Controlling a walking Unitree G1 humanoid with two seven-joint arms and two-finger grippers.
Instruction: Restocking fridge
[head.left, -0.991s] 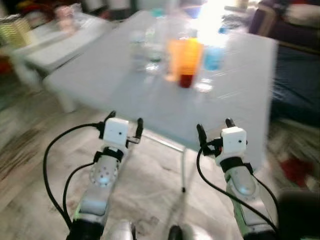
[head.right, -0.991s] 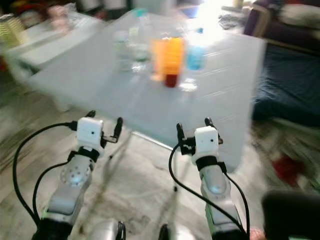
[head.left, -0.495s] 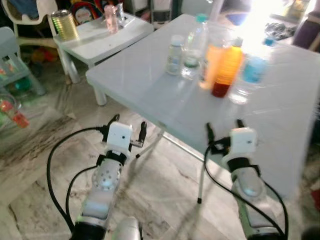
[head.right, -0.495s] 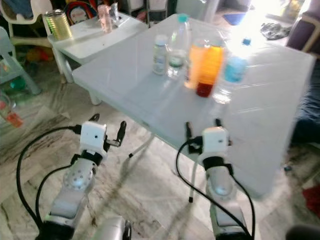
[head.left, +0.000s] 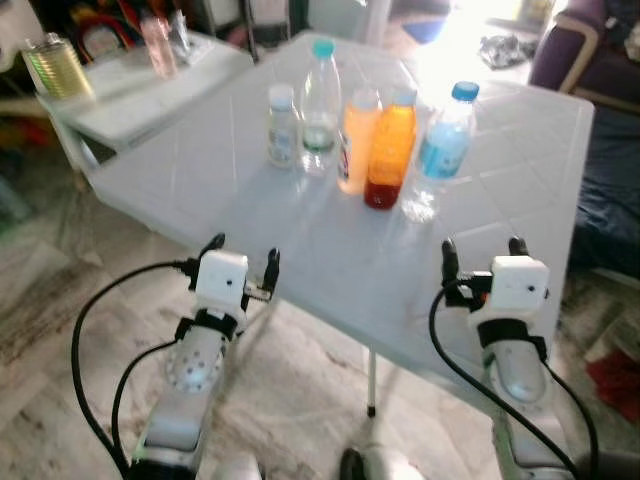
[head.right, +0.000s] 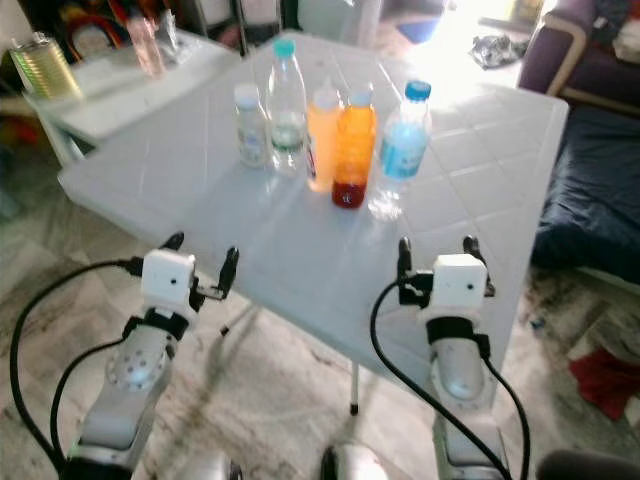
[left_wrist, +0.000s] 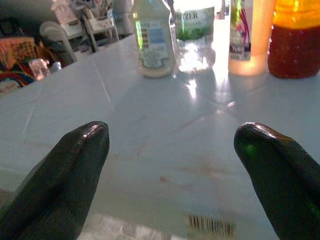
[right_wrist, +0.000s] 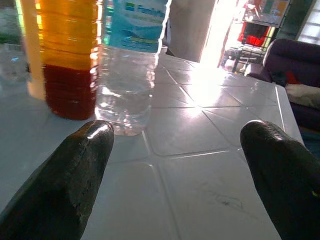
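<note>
The robot has turned since half a second ago, so the table (head.left: 500, 150) now sits more squarely in front and the bottles look closer. The left pincer (head.left: 240, 258) hangs at the near edge of the table, spread wide and holding nothing. Five bottles stand in a row on the table: a small white bottle (head.left: 283, 126), a clear bottle with a teal cap (head.left: 320, 108), a pale orange bottle (head.left: 358, 141), a dark orange bottle (head.left: 390, 148) and a blue-capped water bottle (head.left: 438, 150). The right pincer (head.left: 480, 257) is over the table edge, also spread wide and holding nothing.
</note>
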